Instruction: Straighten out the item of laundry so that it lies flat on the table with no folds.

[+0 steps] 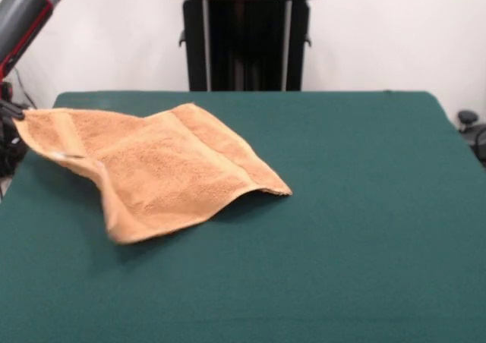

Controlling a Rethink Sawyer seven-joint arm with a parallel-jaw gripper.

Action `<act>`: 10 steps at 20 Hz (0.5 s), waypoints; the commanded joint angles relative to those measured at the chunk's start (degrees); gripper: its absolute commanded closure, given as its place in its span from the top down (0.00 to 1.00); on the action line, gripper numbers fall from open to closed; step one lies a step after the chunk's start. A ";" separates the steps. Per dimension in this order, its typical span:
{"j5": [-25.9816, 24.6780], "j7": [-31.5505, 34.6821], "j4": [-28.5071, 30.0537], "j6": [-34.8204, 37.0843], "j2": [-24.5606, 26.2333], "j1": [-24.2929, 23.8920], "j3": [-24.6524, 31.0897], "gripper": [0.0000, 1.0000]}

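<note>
The orange-tan towel (159,168) lies on the left half of the dark green table (364,206). Its left corner is raised and pulled out past the table's left edge, so the cloth curls into a fold along its near left edge. The right corner and the near corner rest on the table. Flat woven bands run near the left edge (67,134) and across the right part (209,146). My gripper (11,112) shows only as dark tips at the picture's left edge, shut on the towel's raised corner. The grey and red arm (23,9) comes down from the top left.
The black pedestal (247,39) stands behind the table's far edge. A dark object (471,127) sits off the table at the right. The green top stretches wide to the right of the towel and in front of it.
</note>
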 commanded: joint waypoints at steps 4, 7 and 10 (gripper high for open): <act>4.76 -20.64 -12.65 7.83 5.31 3.84 -5.27 0.00; 5.16 -20.66 -13.01 7.77 5.58 3.90 -5.18 0.00; 5.30 -20.48 -12.07 6.33 6.01 2.87 -4.86 0.00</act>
